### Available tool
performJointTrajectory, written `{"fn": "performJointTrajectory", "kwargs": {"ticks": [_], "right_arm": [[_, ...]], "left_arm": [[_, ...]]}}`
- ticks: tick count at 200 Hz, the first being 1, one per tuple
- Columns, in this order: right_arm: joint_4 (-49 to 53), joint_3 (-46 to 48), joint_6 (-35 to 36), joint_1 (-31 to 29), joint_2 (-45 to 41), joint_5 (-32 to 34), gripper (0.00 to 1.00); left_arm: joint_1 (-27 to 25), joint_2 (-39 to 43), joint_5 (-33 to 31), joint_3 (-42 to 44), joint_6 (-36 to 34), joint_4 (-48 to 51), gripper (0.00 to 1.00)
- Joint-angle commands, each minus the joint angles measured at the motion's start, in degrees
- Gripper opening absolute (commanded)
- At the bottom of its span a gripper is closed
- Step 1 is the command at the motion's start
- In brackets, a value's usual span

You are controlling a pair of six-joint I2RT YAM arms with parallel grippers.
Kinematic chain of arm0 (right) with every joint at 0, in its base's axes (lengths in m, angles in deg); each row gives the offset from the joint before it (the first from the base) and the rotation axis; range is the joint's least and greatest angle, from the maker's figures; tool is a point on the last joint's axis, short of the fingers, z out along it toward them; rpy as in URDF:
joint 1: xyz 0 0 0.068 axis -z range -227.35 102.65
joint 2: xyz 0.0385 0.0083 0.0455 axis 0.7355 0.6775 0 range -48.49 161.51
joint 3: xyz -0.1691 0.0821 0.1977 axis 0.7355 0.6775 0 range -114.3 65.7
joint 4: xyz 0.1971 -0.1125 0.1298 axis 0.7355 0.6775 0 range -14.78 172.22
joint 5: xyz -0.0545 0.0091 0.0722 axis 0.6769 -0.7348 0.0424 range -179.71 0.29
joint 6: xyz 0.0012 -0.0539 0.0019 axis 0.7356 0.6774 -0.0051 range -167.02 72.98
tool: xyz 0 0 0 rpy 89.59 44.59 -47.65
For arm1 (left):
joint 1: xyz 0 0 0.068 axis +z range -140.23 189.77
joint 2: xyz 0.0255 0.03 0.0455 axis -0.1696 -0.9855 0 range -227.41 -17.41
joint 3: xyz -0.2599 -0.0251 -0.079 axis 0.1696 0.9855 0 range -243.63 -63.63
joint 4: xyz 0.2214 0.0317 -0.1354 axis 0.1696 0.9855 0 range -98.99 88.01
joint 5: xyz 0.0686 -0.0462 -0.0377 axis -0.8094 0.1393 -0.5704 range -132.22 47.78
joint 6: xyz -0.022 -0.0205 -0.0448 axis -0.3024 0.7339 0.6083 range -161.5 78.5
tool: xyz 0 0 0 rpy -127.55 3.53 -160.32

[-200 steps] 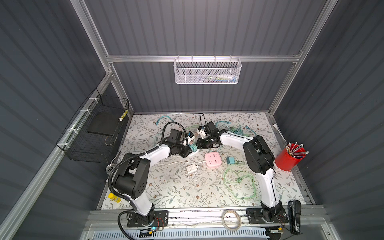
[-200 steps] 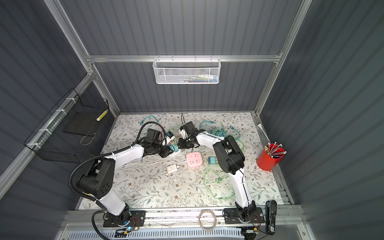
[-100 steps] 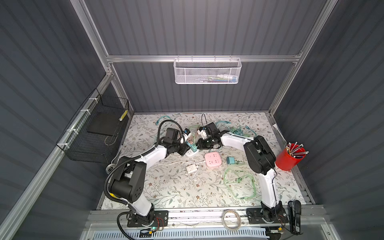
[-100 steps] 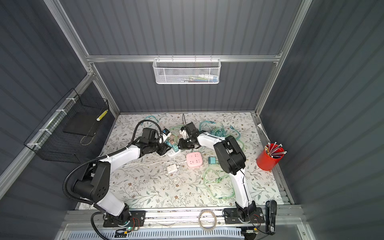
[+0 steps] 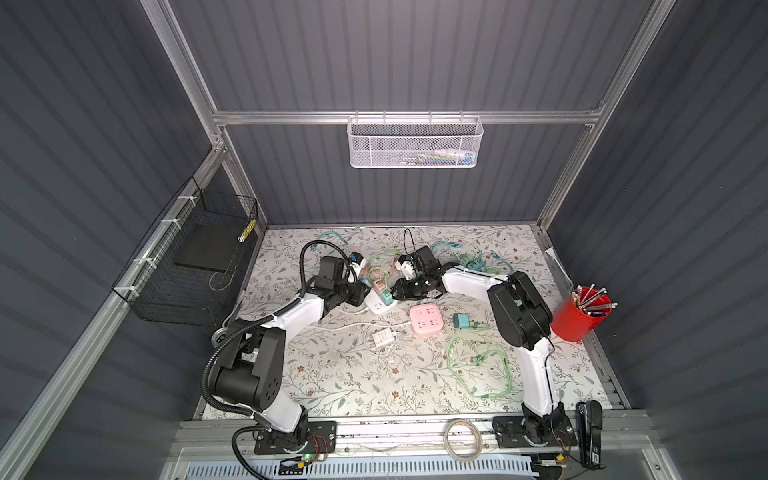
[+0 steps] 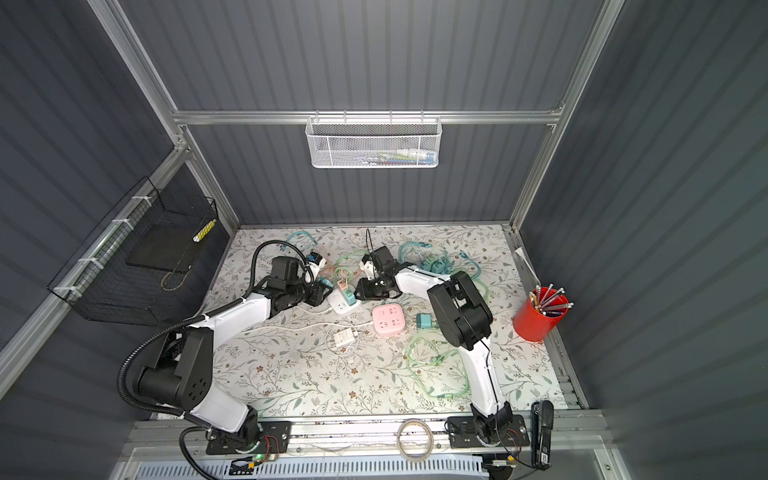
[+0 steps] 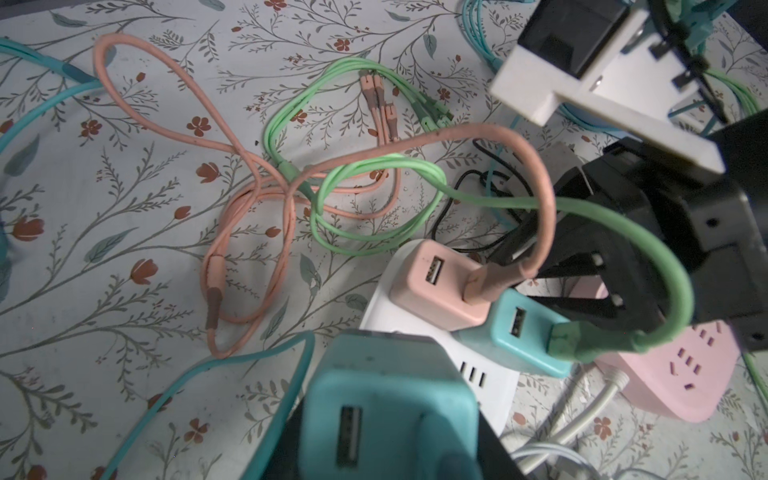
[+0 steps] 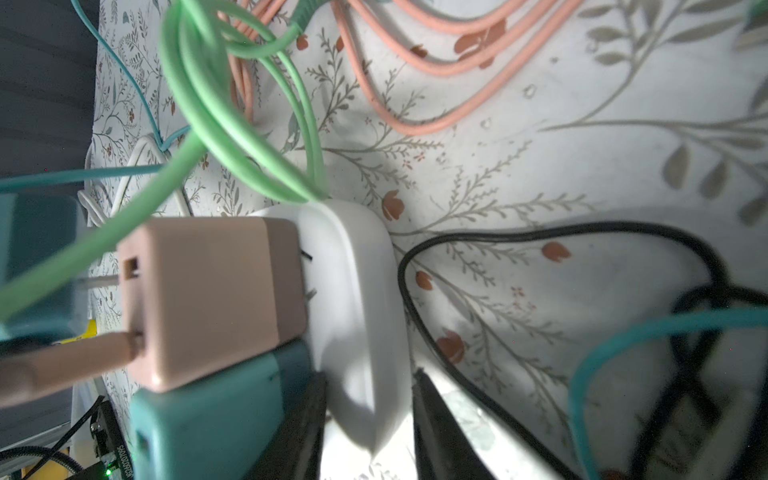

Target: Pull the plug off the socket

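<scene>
Chiefly: one dark ribbed-wall booth (image 5: 415,62), one floral desk (image 5: 332,386), two sockets: white socket (image 5: 379,307), pink socket (image 5: 424,321). Left hand (image 5: 364,295) pinches one teal plug (image 7: 386,415) just beside the white socket, which carries two more: pink plug (image 7: 440,286), seated teal plug (image 7: 515,336). Right hand (image 8: 370,440) straddles its edge; whether it grips cannot be told.

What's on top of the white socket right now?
A pink charger and a teal charger, plugged in side by side, carrying a pink cable and a green cable. One bare outlet shows beside them. The outlets under the chargers are covered.
</scene>
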Motion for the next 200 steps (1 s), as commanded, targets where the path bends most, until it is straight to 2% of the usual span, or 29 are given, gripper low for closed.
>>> {"fn": "performJointTrajectory", "kwargs": {"ticks": [1,66,165,200], "right_arm": [[3.0,1.1,0.0,-0.2,-0.4,0.0,0.41],[2.3,1.3,-0.6,0.3,-2.4,0.0,0.57],[0.6,1.7,-0.1,0.4,-6.0,0.0,0.64],[0.5,2.3,0.0,0.5,-6.5,0.3,0.65]], "left_arm": [[0.2,2.0,-0.8,0.6,3.4,-0.8,0.30],[1.2,3.9,-6.9,0.8,7.8,0.8,0.31],[2.5,1.4,-10.4,-2.0,9.4,8.3,0.32],[2.5,-1.0,-11.5,-5.4,7.5,15.3,0.32]]}}
